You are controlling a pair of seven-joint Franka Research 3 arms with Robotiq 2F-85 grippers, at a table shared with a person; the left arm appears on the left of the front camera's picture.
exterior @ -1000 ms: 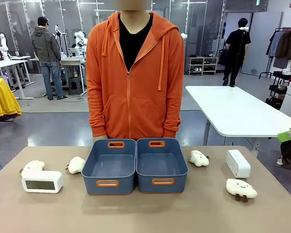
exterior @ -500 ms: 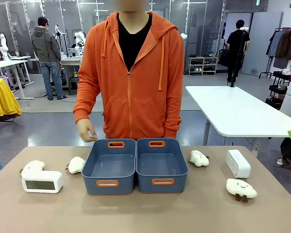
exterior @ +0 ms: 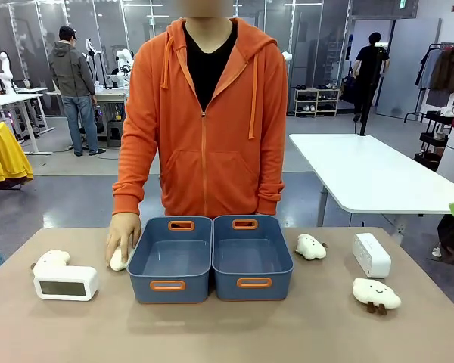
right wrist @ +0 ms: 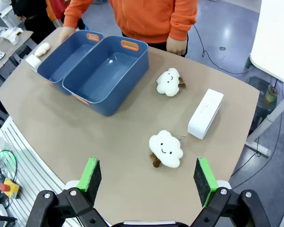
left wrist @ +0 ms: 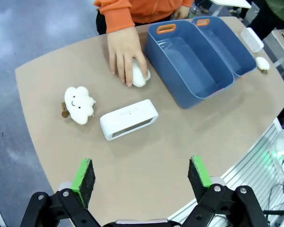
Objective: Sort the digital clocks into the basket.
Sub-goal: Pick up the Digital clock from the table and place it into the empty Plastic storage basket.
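Tan table across the whole foreground. Orange-hooded person at the far edge, standing right behind the left basket. Slate-blue plastic, orange handle slots at both ends. Right basket of the same make pressed along its right side, long walls touching.

Left gripper high over the table, on the robot's side of the left basket and off to its left. Jaws spread wide, nothing between the green pads. Right gripper also spread wide and holding nothing, well to the right of the left basket.

Left clock on the table, well left of the left basket, lying on a long side, grey-green face toward the robot. Right clock on the table, well right of the left basket, past its twin; face not visible.

Person's hand down just left of the left basket, fingers resting on a white plush cloud. Second cloud farther left, just behind the left clock. Third cloud and fourth cloud well to the right, beyond the right basket.
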